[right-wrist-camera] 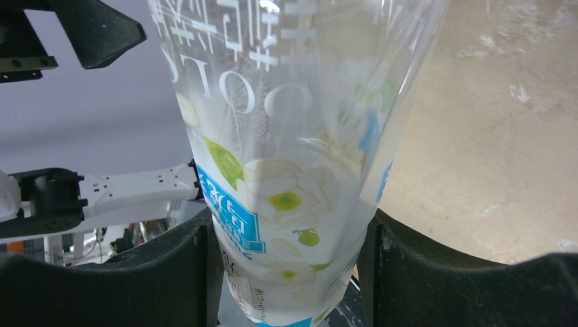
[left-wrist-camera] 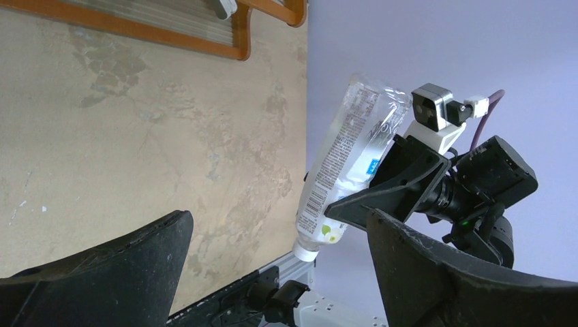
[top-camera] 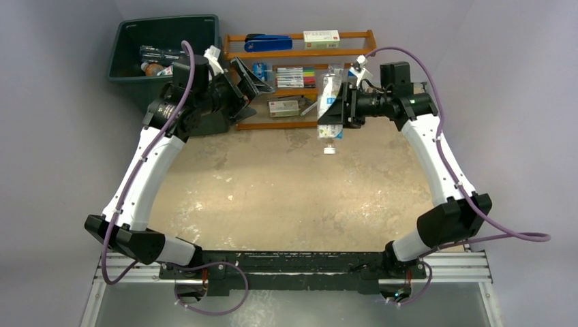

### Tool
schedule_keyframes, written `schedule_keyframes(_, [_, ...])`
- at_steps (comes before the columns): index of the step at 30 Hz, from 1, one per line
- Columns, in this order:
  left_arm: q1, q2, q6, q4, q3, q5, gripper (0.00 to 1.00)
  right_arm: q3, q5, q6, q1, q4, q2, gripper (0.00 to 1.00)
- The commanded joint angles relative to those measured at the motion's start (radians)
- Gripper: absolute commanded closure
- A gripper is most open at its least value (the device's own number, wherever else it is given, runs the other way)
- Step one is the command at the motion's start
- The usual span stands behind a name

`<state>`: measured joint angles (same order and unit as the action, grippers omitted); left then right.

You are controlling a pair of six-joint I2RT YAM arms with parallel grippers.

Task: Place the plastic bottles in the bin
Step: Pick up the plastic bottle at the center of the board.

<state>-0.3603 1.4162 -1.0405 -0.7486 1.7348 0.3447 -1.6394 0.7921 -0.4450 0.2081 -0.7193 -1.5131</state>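
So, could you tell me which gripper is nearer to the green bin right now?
Left. The left gripper hangs open just beside the bin; the right gripper holds a clear bottle farther off, by the wooden rack.

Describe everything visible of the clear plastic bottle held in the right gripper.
The clear plastic bottle is thin, crumpled and looks empty. It carries white lettering, a barcode and a label with white flowers, green leaves and a blue band. Its white cap points toward the arms' bases. The right gripper clamps its body near the cap end, holding it in the air above the tan table.
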Motion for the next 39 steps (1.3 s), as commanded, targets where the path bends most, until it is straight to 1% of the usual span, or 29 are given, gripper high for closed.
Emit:
schedule_keyframes(1, [0.001, -0.031, -0.012, 0.061, -0.003, 0.016, 0.01, -0.075, 0.082, 0.006, 0.024, 0.047, -0.016, 0.57])
schedule_keyframes(8, [0.002, -0.040, 0.014, 0.073, -0.003, 0.017, 0.01, -0.107, 0.139, -0.025, 0.058, 0.086, -0.061, 0.57])
schedule_keyframes(19, [0.002, -0.074, -0.007, 0.186, -0.054, 0.028, 0.01, -0.230, 0.203, -0.058, 0.122, 0.099, -0.147, 0.57])
schedule_keyframes(23, [0.002, -0.085, -0.020, 0.243, -0.084, 0.030, 0.01, -0.265, 0.218, -0.058, 0.168, 0.085, -0.179, 0.57])
schedule_keyframes(33, [0.002, -0.095, 0.016, 0.280, -0.097, 0.045, 0.01, -0.309, 0.264, -0.076, 0.266, 0.081, -0.226, 0.57])
schedule_keyframes(39, [0.001, -0.115, 0.048, 0.269, -0.119, 0.037, 0.01, -0.323, 0.287, -0.096, 0.313, 0.083, -0.244, 0.57])
